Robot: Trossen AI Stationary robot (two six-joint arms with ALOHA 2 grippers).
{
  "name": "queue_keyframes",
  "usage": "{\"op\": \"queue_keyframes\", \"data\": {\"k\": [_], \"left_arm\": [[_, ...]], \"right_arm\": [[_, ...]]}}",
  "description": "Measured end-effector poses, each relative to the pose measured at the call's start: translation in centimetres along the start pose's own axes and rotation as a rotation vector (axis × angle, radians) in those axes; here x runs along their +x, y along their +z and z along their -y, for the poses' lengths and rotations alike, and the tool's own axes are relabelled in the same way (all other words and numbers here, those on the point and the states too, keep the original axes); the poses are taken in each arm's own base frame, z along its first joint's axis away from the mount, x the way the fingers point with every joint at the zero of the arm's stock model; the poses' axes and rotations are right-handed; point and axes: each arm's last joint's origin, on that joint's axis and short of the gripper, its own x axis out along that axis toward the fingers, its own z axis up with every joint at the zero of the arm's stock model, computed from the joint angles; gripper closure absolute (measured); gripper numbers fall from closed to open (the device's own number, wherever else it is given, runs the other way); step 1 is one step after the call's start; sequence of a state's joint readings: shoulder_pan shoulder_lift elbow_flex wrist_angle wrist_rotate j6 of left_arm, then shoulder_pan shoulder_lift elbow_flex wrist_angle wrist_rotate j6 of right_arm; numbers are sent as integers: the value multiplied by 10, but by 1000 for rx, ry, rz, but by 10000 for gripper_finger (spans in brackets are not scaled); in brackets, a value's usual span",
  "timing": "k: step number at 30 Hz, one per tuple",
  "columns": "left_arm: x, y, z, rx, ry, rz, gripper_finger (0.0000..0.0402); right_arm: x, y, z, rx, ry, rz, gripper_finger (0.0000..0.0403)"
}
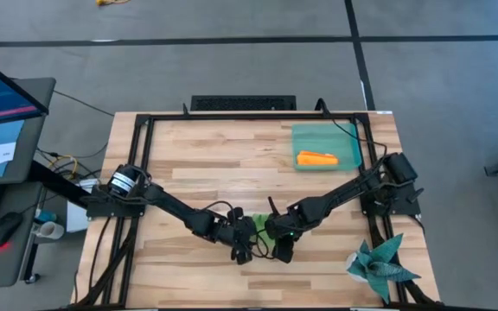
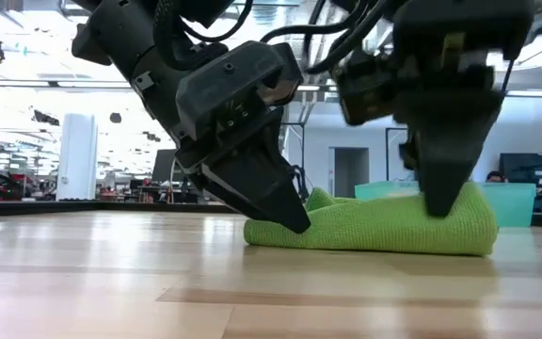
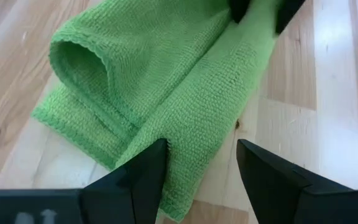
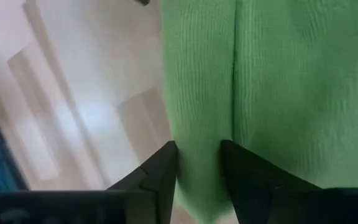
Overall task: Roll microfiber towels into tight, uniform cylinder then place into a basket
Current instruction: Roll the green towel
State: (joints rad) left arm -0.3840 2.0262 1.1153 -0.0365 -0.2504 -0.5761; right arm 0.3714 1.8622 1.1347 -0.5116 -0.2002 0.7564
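The lime green towel lies at the middle of the table's near half as a loose, flattened roll; one end shows an open loop. My left gripper is open at the roll's other end, its fingers on either side of a cloth corner. My right gripper stands open on top of the roll. In the high view both grippers hide most of the towel. The orange towel lies rolled in the basket at the far right. My left gripper's one fingertip lies over the towel's edge, slanting down from the table's left; whether it touches the cloth, I cannot tell. My right gripper's fingertips come from above and dent the roll's top near its right end. A strip of cloth lies between the two fingers. The roll rests flat on the table.
A dark teal spiky plant sits at the near right corner. A black frame runs along the table's edges. Bare wood spreads across the left and far parts of the table.
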Motion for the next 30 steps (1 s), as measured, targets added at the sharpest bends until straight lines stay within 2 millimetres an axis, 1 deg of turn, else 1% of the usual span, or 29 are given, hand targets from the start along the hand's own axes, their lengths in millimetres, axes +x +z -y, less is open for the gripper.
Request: {"op": "queue_keyframes", "data": {"k": [3, 7, 10, 13, 16, 18, 20, 22, 26, 30], "left_arm": [[0, 0, 0, -32, -4, 5, 208], [0, 2, -1, -121, -11, 8, 208], [1, 2, -1, -173, -11, 11, 208], [1, 2, -1, -212, -10, 12, 208], [1, 2, -1, -241, -11, 14, 208], [1, 3, -1, -254, -10, 15, 208], [1, 3, -1, -265, -10, 15, 208], [1, 3, -1, -269, -11, 16, 208], [1, 4, -2, -274, -15, 23, 208], [2, 5, -3, -281, -18, 23, 208]], "right_arm": [[-11, -4, -1, -4, -9, 1, 250], [-35, -14, -6, -35, -74, 63, 253], [-51, -27, -19, -140, -143, 183, 256], [-57, -43, -35, -262, -239, 332, 257], [-48, -57, -50, -324, -335, 471, 257], [-36, -62, -58, -364, -375, 525, 257], [-22, -67, -61, -403, -414, 536, 262], [-9, -67, -63, -414, -417, 533, 272], [8, -66, -59, -428, -451, 494, 314], [11, -62, -53, -406, -471, 478, 372]]}}
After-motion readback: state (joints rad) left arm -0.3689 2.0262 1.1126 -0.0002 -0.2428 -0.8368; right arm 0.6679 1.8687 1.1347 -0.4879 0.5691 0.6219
